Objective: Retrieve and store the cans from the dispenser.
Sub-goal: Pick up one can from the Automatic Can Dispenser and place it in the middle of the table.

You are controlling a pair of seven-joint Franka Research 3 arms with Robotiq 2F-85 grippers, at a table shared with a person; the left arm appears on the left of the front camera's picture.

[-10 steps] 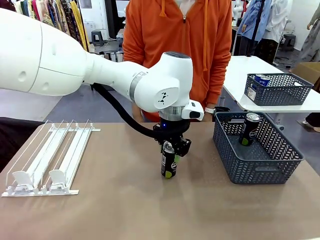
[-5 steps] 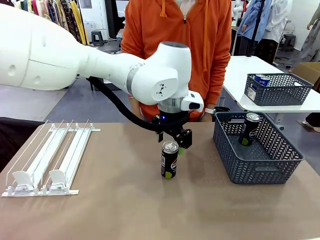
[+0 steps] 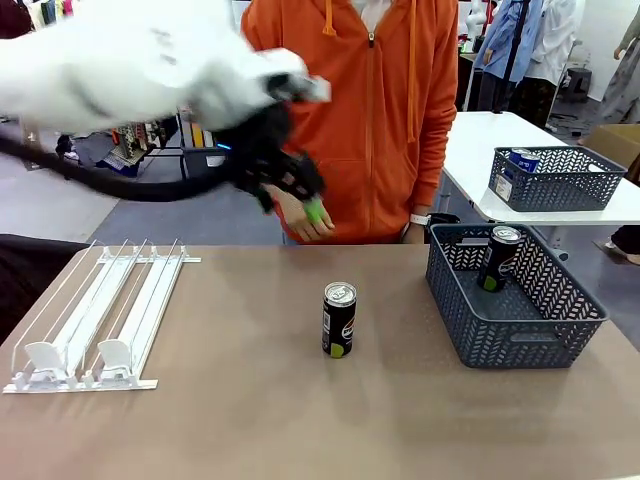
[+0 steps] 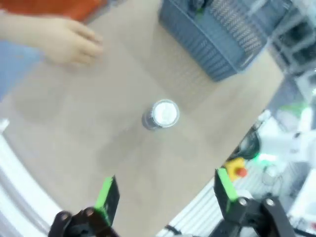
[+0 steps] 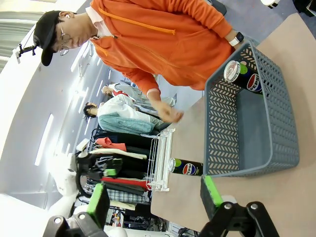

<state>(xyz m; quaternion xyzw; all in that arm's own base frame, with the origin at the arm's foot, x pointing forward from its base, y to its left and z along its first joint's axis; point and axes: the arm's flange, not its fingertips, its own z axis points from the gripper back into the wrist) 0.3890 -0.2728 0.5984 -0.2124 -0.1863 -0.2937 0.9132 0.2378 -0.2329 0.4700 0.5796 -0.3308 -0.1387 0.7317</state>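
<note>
A brown desk (image 3: 230,420) runs across the near side. At its right end stands a dark grey lattice basket (image 3: 560,330). Behind the desk stands a person in an orange zip hoodie (image 3: 350,110) with a watch (image 3: 420,221) on one wrist. Farther back on the right is a white table (image 3: 480,150) carrying a second grey basket (image 3: 560,185). Garments (image 3: 40,12) hang at the far left, above a grey floor (image 3: 60,205).

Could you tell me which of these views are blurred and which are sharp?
Front view: the left arm and left gripper smear with motion, the table can stays crisp. Left wrist view: soft throughout, including the can. Right wrist view: sharp, basket well defined.
</note>
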